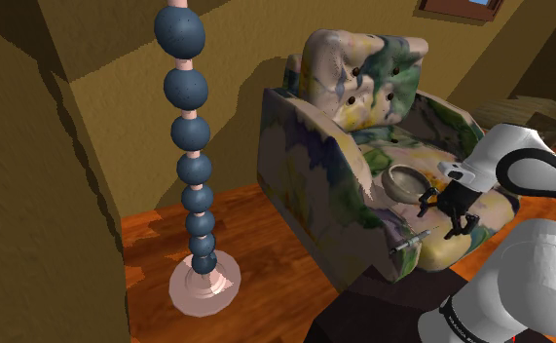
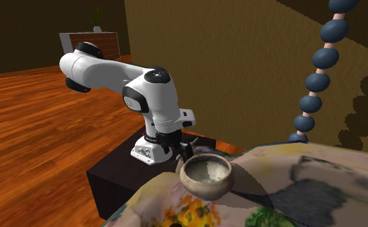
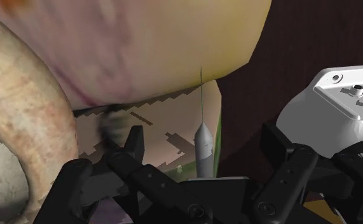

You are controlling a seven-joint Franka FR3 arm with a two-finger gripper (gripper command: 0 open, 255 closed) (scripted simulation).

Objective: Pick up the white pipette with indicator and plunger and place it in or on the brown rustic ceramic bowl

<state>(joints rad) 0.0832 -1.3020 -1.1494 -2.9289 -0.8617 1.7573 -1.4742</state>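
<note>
Gripper [image 3: 202, 135] jaws were spread, pinching nothing. Pipette [image 3: 203, 153] showed in the gap between them, touching neither finger, thin tip pointing away from the hand. It lay on the front end of the armchair's armrest, the left one in the shoulder view, near the bowl [image 1: 402, 180].

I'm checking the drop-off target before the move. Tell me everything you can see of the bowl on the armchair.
The bowl is brownish-beige with a rough, mottled, ceramic-looking surface. It has a rounded body narrowing to a small base, a thick uneven rim, and a pale speckled inside with nothing in it. It stands upright on the patterned armchair seat, beside the armrest at the shoulder view's left.
</note>
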